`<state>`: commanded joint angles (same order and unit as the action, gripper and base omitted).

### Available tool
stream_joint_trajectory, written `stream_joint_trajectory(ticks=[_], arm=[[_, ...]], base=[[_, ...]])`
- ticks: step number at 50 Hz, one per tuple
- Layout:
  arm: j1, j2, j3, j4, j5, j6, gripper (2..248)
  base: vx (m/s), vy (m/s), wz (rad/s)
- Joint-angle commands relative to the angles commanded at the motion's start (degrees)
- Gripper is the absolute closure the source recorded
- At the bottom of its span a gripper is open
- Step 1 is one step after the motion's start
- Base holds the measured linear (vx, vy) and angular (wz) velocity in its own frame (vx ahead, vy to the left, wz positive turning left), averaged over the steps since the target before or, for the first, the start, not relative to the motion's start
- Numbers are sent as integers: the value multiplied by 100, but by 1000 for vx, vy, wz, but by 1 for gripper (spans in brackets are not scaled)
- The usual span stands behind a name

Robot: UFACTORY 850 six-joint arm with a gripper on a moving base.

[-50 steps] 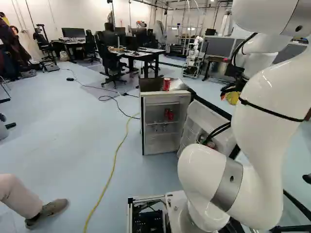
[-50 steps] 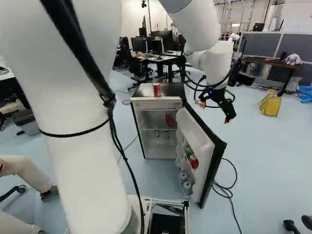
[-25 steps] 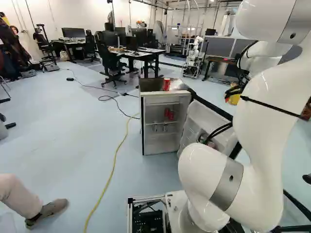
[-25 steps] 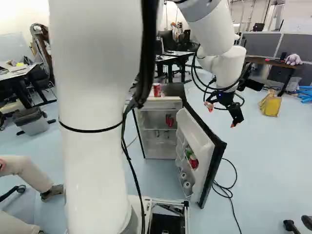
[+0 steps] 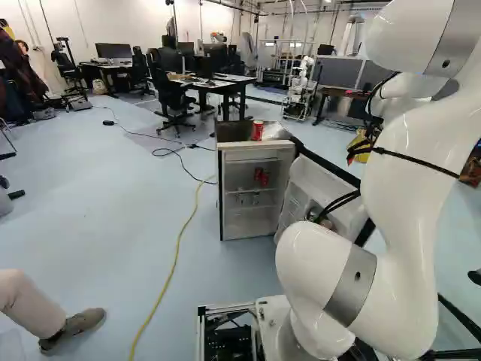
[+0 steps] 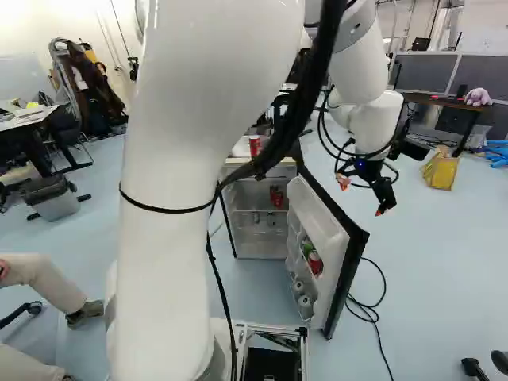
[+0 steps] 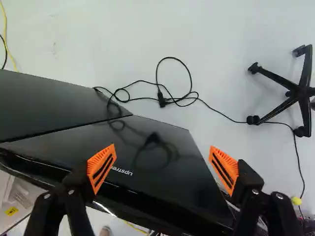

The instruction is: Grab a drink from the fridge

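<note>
1. The gripper (image 6: 363, 197) has its jaws spread wide, nothing held between the orange pads (image 7: 102, 168).
2. The door's (image 7: 162, 152) glossy black outer face shows between and beyond the jaws, apart from them.
3. The fridge (image 6: 255, 248), door open, is left of the jaws in the right base view.
4. Drinks, all away from the jaws: one red can (image 5: 257, 131) on the fridge's top, red cans (image 5: 261, 177) on a shelf inside, more cans (image 6: 315, 263) in the door's racks.
5. A black cord (image 7: 189, 81) lies on the floor ahead of the jaws.
</note>
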<state>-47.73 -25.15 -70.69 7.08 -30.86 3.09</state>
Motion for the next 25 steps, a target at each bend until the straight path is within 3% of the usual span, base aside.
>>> stream_joint_trajectory(ticks=[25], arm=[[-1,-329,-101,0,0,0,3]], base=[[0,0,0]])
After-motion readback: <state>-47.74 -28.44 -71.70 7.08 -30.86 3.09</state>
